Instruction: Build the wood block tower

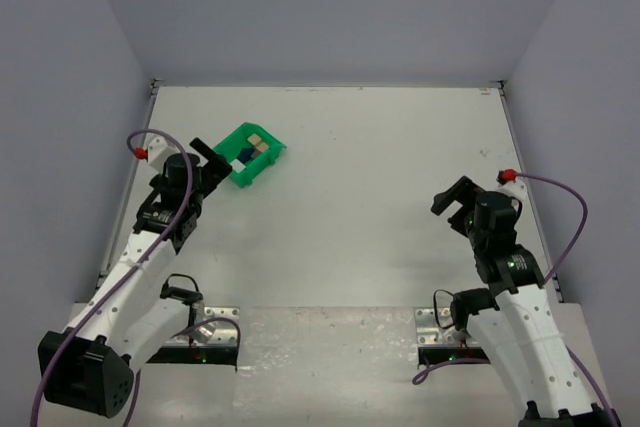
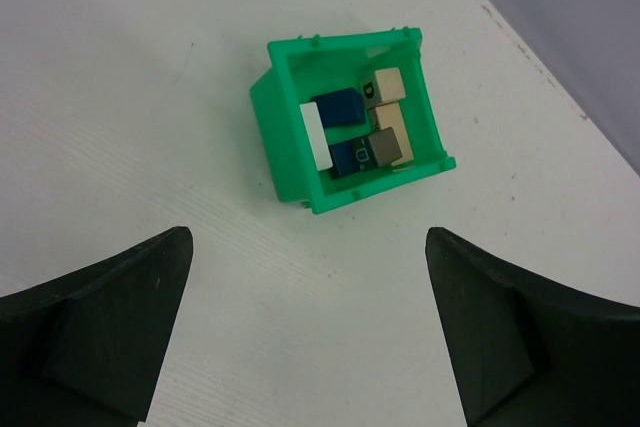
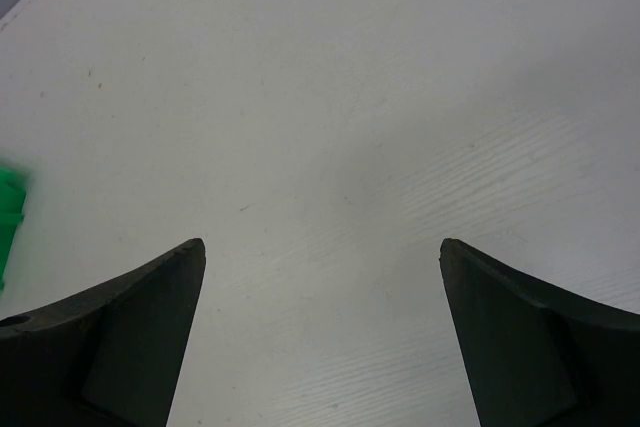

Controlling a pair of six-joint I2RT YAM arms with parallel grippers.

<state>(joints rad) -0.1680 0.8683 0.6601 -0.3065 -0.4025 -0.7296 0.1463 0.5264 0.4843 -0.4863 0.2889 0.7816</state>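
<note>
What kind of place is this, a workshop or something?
Most likely a robotics lab test booth: a white table closed in by plain grey panels, a left arm and a right arm bolted at its near edge, and a green bin of small wooden blocks.

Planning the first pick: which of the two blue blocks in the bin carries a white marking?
The blue block beside the grey block; the other blue block looks plain.

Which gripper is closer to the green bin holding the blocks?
Left. The left gripper hovers just beside the green bin; the right gripper is far off across the table, to the bin's right.
</note>
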